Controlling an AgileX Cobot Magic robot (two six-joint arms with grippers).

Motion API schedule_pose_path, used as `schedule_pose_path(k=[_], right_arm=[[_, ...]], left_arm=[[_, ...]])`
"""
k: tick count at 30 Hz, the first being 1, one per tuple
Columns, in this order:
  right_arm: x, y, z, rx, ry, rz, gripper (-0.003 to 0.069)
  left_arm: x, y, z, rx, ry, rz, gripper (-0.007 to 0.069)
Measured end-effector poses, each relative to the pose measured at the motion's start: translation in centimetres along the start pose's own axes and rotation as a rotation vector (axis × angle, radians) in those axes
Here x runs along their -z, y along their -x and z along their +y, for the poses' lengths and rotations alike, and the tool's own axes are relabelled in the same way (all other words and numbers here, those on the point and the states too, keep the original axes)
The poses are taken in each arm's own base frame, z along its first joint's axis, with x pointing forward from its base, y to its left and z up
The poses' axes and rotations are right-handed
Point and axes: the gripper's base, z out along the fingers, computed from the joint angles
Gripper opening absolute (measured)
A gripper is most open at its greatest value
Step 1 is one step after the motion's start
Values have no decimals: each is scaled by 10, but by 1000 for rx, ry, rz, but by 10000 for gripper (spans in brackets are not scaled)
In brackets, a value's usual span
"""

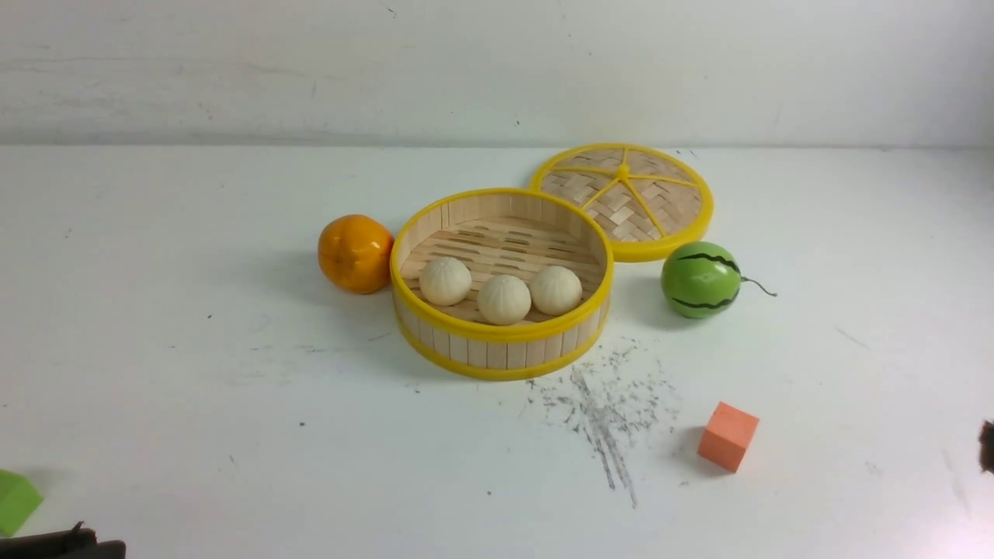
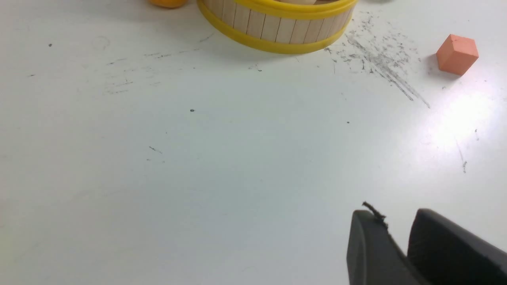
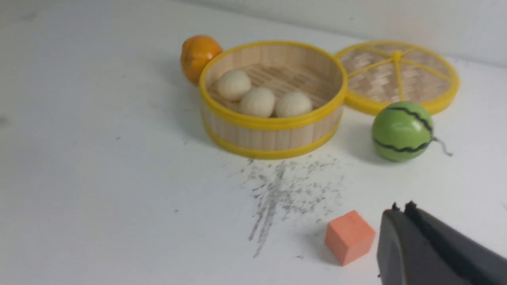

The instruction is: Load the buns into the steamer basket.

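bright green, a block (image 1: 17,501) sits far to the left of the steamer basket (image 1: 505,371) and on my side of it, only partly in the front view. close by it is my left claw (image 2: 394,210), its fingers parted by a narrow gap with nothing held between them. next comes the orange fruit (image 1: 355,254), right up against the basket's left side, so it crowds that flank. the basket itself stands upright on the white table (image 1: 311,466), and all three buns (image 1: 504,300) lie on its slatted floor, toward the near wall, which rises between them and me. behind the basket and to its right, the woven lid (image 1: 660,203) lies flat, its nearest edge partly hidden by the rim. the striped watermelon ball (image 1: 701,279) rests to the right of the basket, in front of the lid, its thin stem pointing away from the basket. dark scuffs (image 1: 602,419) run from the basket's near right toward me, and a salmon block (image 1: 728,436) sits to the right of them. my right claw (image 3: 402,209) is pinched shut, empty.
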Motion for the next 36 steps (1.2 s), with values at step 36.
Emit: schedule_pose_path(k=[36], right_arm=[[12,-120,-33,-138,-455,48,-17]], left_arm=[[0,0,0,0,0,-1,168]])
